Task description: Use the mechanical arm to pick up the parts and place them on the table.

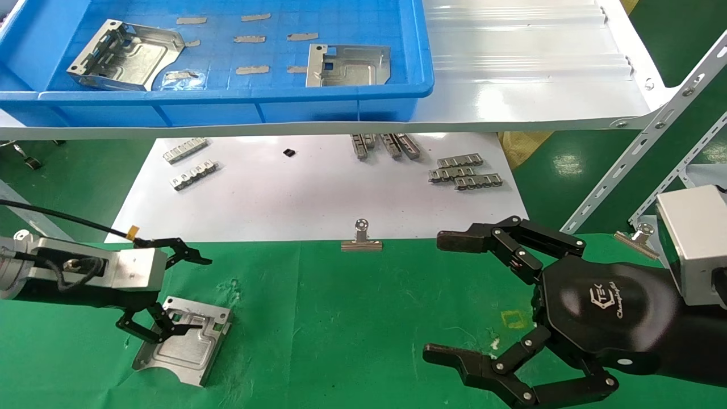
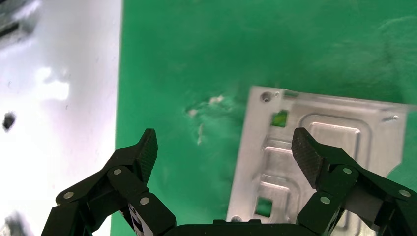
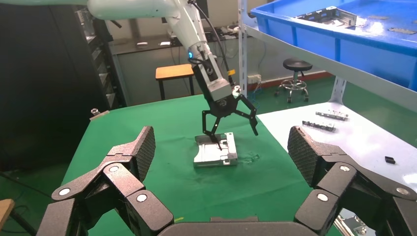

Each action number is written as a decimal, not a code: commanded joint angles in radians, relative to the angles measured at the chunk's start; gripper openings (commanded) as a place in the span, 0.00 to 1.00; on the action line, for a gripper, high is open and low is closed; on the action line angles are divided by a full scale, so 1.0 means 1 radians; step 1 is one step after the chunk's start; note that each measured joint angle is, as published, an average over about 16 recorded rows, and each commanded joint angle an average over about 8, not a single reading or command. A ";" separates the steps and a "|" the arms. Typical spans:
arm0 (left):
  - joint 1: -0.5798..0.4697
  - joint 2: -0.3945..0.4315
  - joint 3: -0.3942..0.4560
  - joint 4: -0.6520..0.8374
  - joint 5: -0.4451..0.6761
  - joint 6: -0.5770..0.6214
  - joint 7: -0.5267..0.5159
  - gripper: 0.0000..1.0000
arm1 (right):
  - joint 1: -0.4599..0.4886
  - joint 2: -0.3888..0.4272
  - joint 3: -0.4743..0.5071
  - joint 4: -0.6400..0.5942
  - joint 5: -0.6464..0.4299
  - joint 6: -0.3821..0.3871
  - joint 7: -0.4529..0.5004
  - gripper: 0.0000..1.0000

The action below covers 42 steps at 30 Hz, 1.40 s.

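One silvery part (image 1: 182,346) lies flat on the green table (image 1: 352,318) at the front left. My left gripper (image 1: 196,294) hangs open right above it and holds nothing. One fingertip is over the plate's embossed face, the other over bare cloth beyond its edge. The left wrist view shows the same: the gripper (image 2: 226,150) is open beside the part (image 2: 329,142). Two more parts (image 1: 128,57) (image 1: 349,65) lie in the blue tray (image 1: 227,96). My right gripper (image 1: 443,298) is open and empty over the table's front right. Its wrist view shows the part (image 3: 211,153) and the left gripper (image 3: 228,123).
The tray sits on a raised white shelf (image 1: 539,74) with slotted metal struts (image 1: 642,147) at the right. A white sheet (image 1: 295,199) behind the cloth carries grey toothed strips (image 1: 466,170) (image 1: 187,150). Binder clips (image 1: 361,238) (image 1: 639,236) stand at the cloth's far edge.
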 commanded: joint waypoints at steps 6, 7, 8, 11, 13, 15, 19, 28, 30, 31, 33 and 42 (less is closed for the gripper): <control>0.016 -0.017 -0.025 0.007 -0.063 0.015 -0.060 1.00 | 0.000 0.000 0.000 0.000 0.000 0.000 0.000 1.00; 0.019 -0.023 -0.029 0.006 -0.075 0.016 -0.069 1.00 | 0.000 0.000 0.000 0.000 0.000 0.000 0.000 1.00; 0.024 -0.029 -0.035 0.004 -0.088 0.018 -0.079 1.00 | 0.000 0.000 0.000 0.000 0.000 0.000 0.000 1.00; 0.043 -0.054 -0.055 -0.012 -0.138 0.023 -0.112 1.00 | 0.000 0.000 0.000 0.000 0.000 0.000 0.000 1.00; 0.062 -0.075 -0.070 -0.029 -0.179 0.025 -0.141 1.00 | 0.000 0.000 0.000 0.000 0.000 0.000 0.000 1.00; 0.086 -0.098 -0.085 -0.051 -0.221 0.025 -0.173 1.00 | 0.000 0.000 0.000 0.000 0.000 0.000 0.000 1.00; 0.131 -0.135 -0.104 -0.090 -0.288 0.021 -0.220 1.00 | 0.000 0.000 0.000 0.000 0.000 0.000 0.000 1.00; 0.157 -0.152 -0.113 -0.116 -0.322 0.020 -0.236 1.00 | 0.000 0.000 0.000 0.000 0.000 0.000 0.000 1.00; 0.155 -0.150 -0.114 -0.116 -0.318 0.021 -0.236 1.00 | 0.000 0.000 0.000 0.000 0.000 0.000 0.000 1.00; 0.155 -0.150 -0.115 -0.117 -0.317 0.021 -0.237 1.00 | 0.000 0.000 0.000 0.000 0.000 0.000 0.000 1.00; 0.159 -0.150 -0.121 -0.126 -0.315 0.021 -0.242 1.00 | 0.000 0.000 0.000 0.000 0.000 0.000 0.000 1.00; 0.230 -0.174 -0.197 -0.258 -0.334 0.008 -0.317 1.00 | 0.000 0.000 0.000 0.000 0.000 0.000 0.000 1.00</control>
